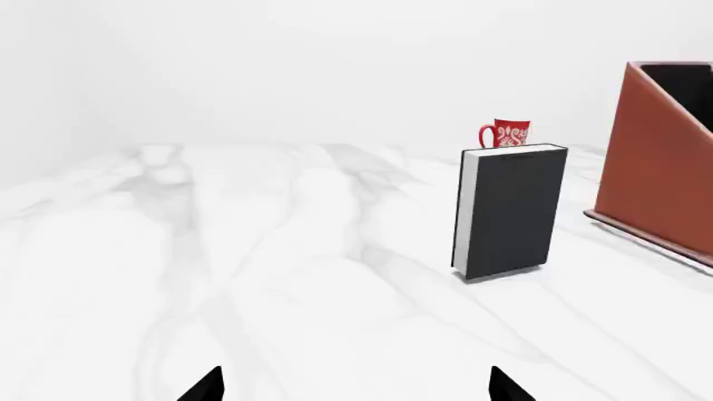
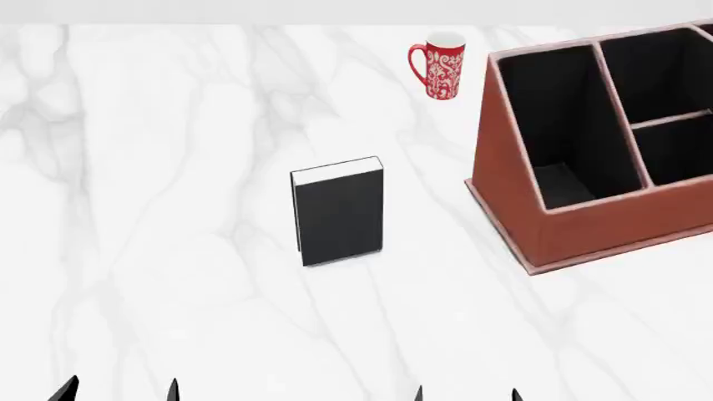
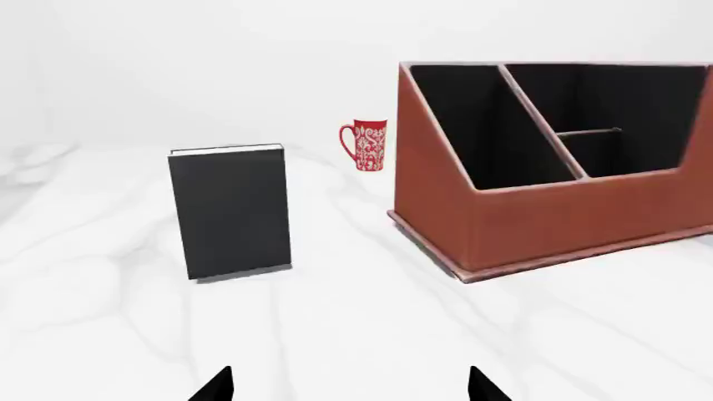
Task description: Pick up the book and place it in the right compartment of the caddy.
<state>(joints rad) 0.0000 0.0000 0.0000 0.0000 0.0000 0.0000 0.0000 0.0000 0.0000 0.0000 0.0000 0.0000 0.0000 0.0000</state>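
Two tools, the left tool (image 2: pixel 117 393) and the right tool (image 2: pixel 466 394), hovered low with jaws spread, holding nothing. Ahead of both, between them, the book (image 2: pixel 339 211) stood upright on the white marble worktop (image 2: pixel 167 209); the caddy (image 2: pixel 579 225) sat beyond the right tool.

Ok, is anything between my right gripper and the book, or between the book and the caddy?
Nothing visible blocks either path. The book stands upright on bare marble ahead of the right gripper. The caddy sits to its right with open table between. The mug stands farther back, off both lines.
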